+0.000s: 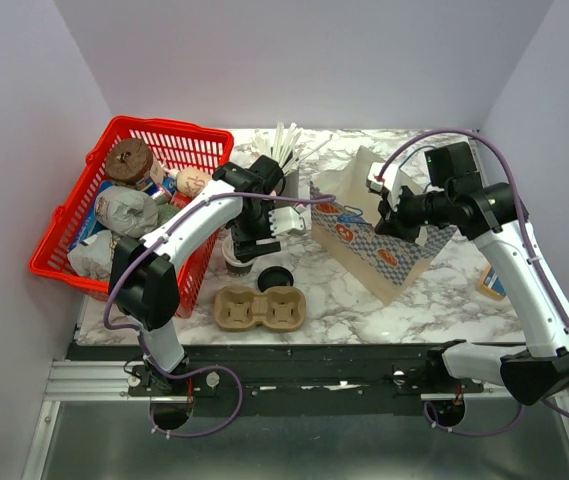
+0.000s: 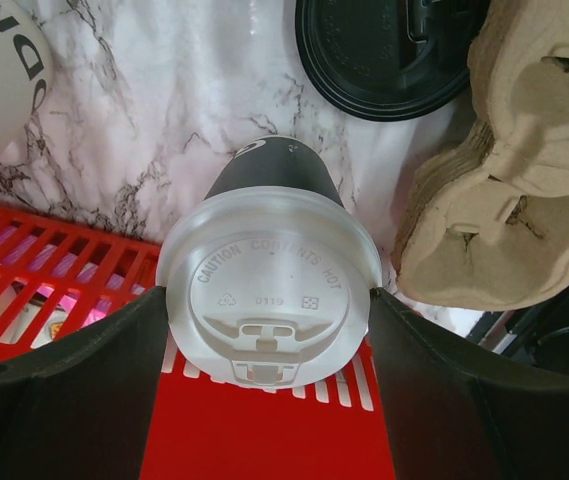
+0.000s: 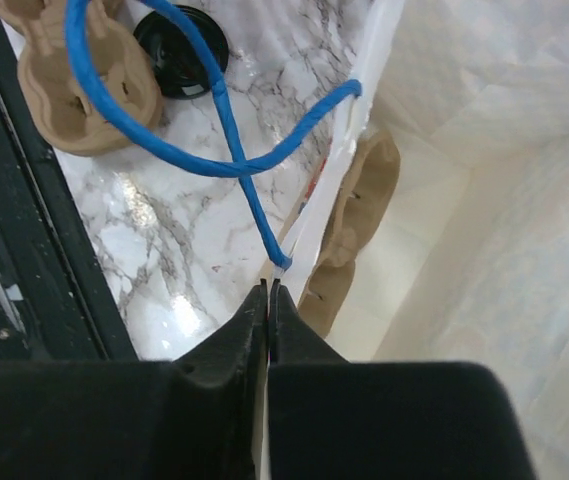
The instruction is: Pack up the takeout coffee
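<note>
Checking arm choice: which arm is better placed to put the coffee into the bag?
Left, likely: the left pincer clasps the takeout coffee by its lid, while the right pincer is shut on the paper bag rim.

This is a robotics lab test cell: plain pale walls [image 1: 294, 60] box in the left, far and right sides of a marble-patterned tabletop [image 1: 364, 300]. Two cabled robot arms [image 1: 189, 225] are bolted to an aluminium rail [image 1: 94, 385] along its near edge. The goods look like staged props: a red basket [image 1: 54, 255] at the left, a paper bag [image 1: 384, 260] to the right, and a cardboard cup carrier [image 1: 259, 308] and takeout coffee [image 2: 264, 290] between them.
</note>
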Controlling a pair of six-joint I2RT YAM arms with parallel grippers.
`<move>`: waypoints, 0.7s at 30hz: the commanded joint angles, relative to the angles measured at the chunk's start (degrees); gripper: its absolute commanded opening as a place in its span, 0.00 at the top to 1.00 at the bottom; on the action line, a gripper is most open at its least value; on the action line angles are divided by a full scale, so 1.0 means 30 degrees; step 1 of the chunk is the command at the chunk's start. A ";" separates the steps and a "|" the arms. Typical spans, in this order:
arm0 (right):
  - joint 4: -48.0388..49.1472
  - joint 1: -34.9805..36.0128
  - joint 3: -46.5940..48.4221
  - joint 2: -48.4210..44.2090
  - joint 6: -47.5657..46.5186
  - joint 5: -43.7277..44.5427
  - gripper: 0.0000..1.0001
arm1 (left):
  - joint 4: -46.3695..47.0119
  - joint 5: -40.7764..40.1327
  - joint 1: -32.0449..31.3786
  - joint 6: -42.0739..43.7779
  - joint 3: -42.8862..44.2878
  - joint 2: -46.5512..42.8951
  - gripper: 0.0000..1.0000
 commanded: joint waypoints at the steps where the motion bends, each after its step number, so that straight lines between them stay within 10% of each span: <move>1: 0.0087 0.0120 -0.0081 -0.0449 0.0005 0.0788 0.97 | 0.0629 -0.0198 0.0129 -0.0179 -0.0078 -0.0288 0.51; 8: 0.0497 0.0120 0.0240 -0.0683 -0.0113 0.1696 0.99 | 0.0513 -0.0667 0.0129 -0.0267 -0.0050 -0.0727 0.02; 21: -0.1171 0.0120 0.2619 -0.0624 -0.1783 0.2518 0.98 | -0.0161 -0.0463 0.0129 -0.0940 0.1707 -0.2776 0.02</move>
